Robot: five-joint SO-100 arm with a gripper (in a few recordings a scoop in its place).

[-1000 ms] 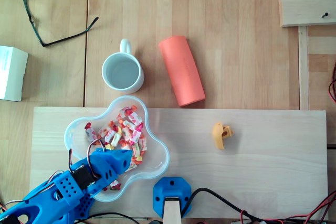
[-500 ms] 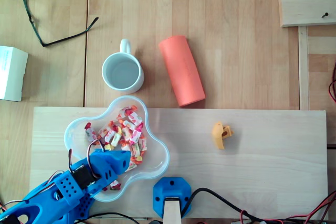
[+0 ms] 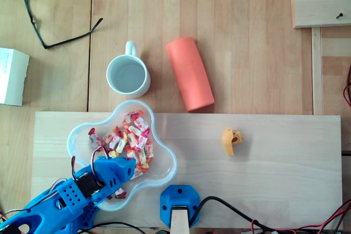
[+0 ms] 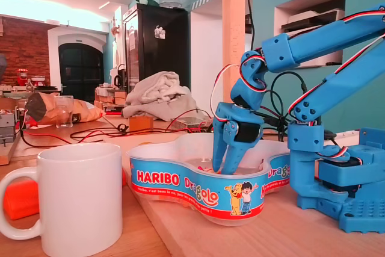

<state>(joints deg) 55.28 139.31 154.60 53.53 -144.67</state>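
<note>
As the blue two-finger gripper (image 3: 130, 167) hangs nose-down inside the clear, wavy-walled plastic bowl (image 3: 164, 160), its tip sits right over the lower edge of the heap of red, white and yellow wrapped sweets (image 3: 131, 135). From the fixed view, the gripper (image 4: 227, 164) points almost straight down. Its two fingers (image 4: 218, 145) show a narrow gap higher up and draw together towards the tips. The tips drop behind the bowl's (image 4: 180, 180) rim with the Haribo band, so I cannot tell whether they pinch a sweet or just rest among them.

Just beyond the bowl in the overhead view stands a white ceramic mug (image 3: 128, 75), nearly touching the bowl's top lobe. It looms large at the front of the fixed view (image 4: 78, 194). Beside the mug lies a coral-red cylinder (image 3: 190, 73) on its side. Well to the right on the pale wooden board (image 3: 263, 168) sits a small yellow plastic piece (image 3: 231, 141). Black-framed glasses (image 3: 55, 9) and a white box (image 3: 11, 76) lie far off at the left.
</note>
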